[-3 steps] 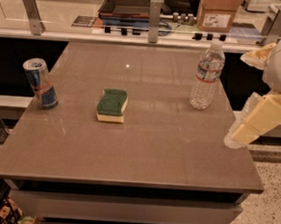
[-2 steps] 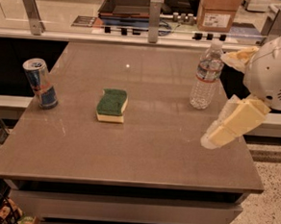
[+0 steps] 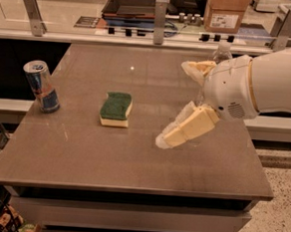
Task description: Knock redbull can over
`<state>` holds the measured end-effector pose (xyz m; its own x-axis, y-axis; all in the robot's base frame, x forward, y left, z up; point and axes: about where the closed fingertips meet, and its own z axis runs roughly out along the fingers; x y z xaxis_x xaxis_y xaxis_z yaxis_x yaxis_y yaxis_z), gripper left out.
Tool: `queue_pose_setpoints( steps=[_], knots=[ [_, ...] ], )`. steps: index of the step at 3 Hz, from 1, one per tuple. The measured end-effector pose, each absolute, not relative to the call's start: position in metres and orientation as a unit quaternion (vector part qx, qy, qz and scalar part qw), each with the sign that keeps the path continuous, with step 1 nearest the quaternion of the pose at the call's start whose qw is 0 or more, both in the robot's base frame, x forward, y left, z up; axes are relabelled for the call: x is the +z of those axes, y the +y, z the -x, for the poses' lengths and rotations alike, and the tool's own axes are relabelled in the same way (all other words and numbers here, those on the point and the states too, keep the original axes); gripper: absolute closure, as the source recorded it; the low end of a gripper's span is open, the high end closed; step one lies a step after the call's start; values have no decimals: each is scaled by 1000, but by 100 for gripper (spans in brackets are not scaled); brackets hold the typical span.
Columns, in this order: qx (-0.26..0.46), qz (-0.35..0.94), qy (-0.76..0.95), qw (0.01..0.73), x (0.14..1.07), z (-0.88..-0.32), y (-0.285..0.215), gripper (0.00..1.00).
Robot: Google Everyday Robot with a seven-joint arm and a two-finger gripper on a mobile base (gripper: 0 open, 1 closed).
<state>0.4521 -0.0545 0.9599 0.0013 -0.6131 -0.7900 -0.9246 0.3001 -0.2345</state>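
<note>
The redbull can [image 3: 41,87] stands upright near the left edge of the brown table [image 3: 132,167], blue and silver with a silver top. My gripper [image 3: 172,104] is over the right middle of the table, far to the right of the can. Its two cream fingers are spread apart and hold nothing; the lower finger [image 3: 187,128] points down and left toward the table. The green and yellow sponge [image 3: 115,108] lies between the gripper and the can.
A clear water bottle [image 3: 222,51] stands at the back right, mostly hidden behind my white arm [image 3: 267,84]. Behind the table runs a counter with a rail, a dark tray [image 3: 136,5] and a cardboard box [image 3: 226,11].
My arm and gripper have moved left from the table's right edge toward its middle and now cover most of the water bottle. The can and sponge have not moved.
</note>
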Motion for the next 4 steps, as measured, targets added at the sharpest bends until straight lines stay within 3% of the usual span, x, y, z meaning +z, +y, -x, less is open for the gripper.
queue_pose_setpoints(
  steps=[2,3,4],
  knots=[
    [266,503,659,491,955,-468,12,0],
    [276,463,660,523,963,-475,46,0],
    [276,464,660,523,964,-474,47,0]
  ],
)
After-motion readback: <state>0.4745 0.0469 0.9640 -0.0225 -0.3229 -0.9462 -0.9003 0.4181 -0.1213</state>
